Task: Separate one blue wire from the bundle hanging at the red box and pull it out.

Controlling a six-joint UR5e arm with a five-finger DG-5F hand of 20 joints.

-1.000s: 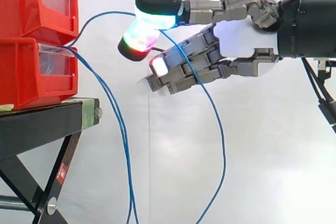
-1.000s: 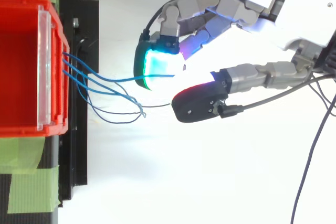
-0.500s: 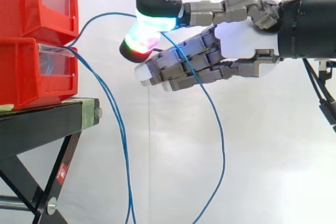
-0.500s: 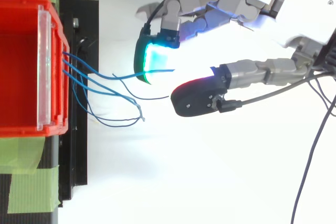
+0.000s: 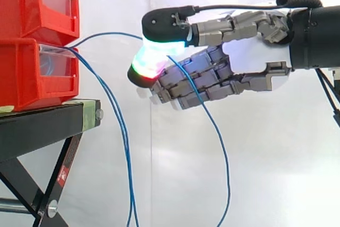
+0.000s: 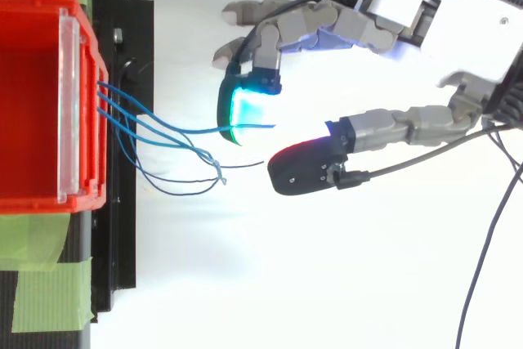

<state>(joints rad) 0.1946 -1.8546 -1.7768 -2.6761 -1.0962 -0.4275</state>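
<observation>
One blue wire [image 5: 117, 33] leaves the lower red box [image 5: 32, 73] and arcs up and right to my hand [image 5: 255, 57]. There it passes between the thumb's glowing pad [image 5: 162, 43] and a red-green fingertip [image 5: 146, 67], which meet over it. Past them it drops in front of the other fingers to the bottom edge. In the top view the same wire [image 6: 196, 127] lies across the cyan pad of my hand [image 6: 425, 30], clear of the rest. The other blue wires [image 5: 123, 147] hang slack from the box front.
A second red bin [image 5: 37, 3] is stacked on the lower one, both on a black stand [image 5: 42, 126] with crossed legs. From above, green tape [image 6: 49, 284] marks the stand beside the red box [image 6: 33, 104]. A white curtain hangs behind.
My hand has sunk, and the wire's arc has dropped with it. The lower fingers have uncurled and the thumb pad sits closer onto the fingertip.
</observation>
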